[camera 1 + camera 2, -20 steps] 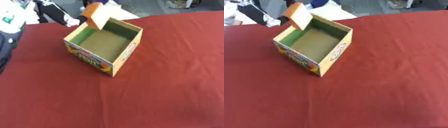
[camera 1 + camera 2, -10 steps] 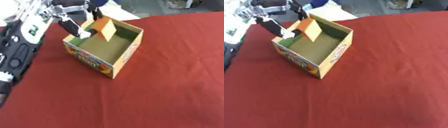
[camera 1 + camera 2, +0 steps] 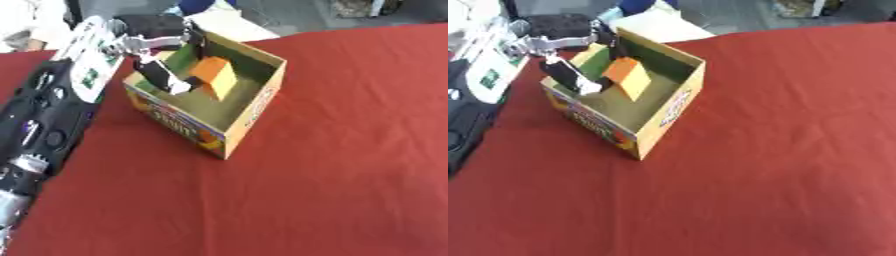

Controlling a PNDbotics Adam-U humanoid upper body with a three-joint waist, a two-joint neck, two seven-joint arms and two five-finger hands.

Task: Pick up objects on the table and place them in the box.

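Observation:
An open cardboard box with colourful printed sides and a green inner wall stands on the red table, left of centre. My left hand reaches over the box's left rim from the left. Its thumb and fingers are curled round an orange and yellow block. The block hangs tilted inside the box, just above its brown floor. My black and white left arm runs along the left edge. My right hand shows in neither view.
Beyond the table's far edge, behind the box, lie a white sheet-like thing and a dark object. Red cloth stretches bare to the right of the box and in front of it.
My left arm has come in from the left and carried the orange block from above the far rim down into the box. The box has stayed put.

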